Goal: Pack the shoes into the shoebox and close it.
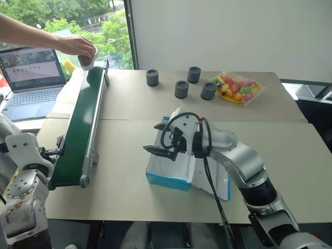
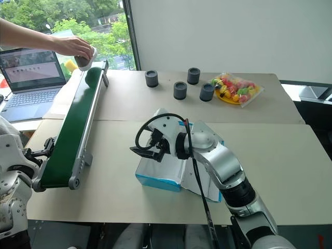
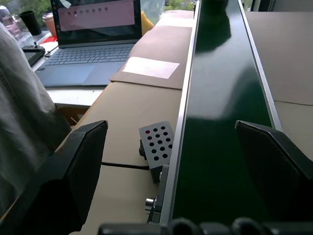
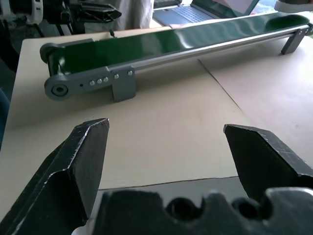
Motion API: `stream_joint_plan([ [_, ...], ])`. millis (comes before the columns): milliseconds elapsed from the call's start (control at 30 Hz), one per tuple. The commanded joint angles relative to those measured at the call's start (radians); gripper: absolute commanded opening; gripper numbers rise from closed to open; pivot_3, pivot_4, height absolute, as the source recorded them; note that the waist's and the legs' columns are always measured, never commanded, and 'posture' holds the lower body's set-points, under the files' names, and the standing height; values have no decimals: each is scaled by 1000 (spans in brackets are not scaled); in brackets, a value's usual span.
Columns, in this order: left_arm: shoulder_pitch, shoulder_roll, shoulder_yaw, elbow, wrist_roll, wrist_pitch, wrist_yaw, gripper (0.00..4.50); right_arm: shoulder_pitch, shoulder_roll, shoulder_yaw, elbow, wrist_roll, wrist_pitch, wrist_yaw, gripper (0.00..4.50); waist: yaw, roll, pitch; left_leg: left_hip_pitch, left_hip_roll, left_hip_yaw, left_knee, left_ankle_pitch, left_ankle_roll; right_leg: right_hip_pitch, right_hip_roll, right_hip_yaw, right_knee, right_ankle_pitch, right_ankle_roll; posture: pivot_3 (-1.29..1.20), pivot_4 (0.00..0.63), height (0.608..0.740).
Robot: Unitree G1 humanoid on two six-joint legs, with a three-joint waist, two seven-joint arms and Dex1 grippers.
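Still waiting on a sneaker (image 1: 87,59) in a person's hand (image 1: 75,45) at the conveyor belt (image 1: 80,129)'s far end, nearer the spread-fingered left gripper (image 3: 181,161) at its near end than the equally spread, empty right gripper (image 1: 165,140) above the shoebox (image 1: 171,174).

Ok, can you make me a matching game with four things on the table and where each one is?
Things:
1. shoe
2. shoebox
3. laptop
4. bag of colourful toys

Places:
A. under the right gripper, which is open
B. at the far right of the table, beside the dark cups
C. in a person's hand, at the far end of the green conveyor belt
D. on the far side of the belt from the box

Pairs: 1-C, 2-A, 3-D, 4-B
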Motion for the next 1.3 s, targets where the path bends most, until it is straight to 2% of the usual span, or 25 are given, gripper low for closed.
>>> stream_joint_plan([
  [33,-1,2,-6,-18,-3,-5,-4,4500,-11,13,17,-20,-26,-30,-13,4401,-2,0,0,0,0,0,0,0,0,0,0,0,0,0,0,0,150,740],
  [800,-100,2,-101,72,7,55,2,4500,24,31,-4,-20,-70,-13,-73,4401,0,0,0,0,-1,0,0,0,0,0,0,0,0,0,0,0,150,740],
  [1033,-136,-58,-67,78,-79,86,5,4500,16,45,-8,-13,-77,-9,-101,4401,0,0,0,0,0,0,0,0,0,0,0,0,1,0,0,0,150,740],
  [1300,-154,-76,-69,94,-92,119,28,4500,15,64,-29,-19,-68,9,-121,4401,-1,0,0,0,-1,0,0,0,0,0,0,0,0,0,0,0,150,740],
])
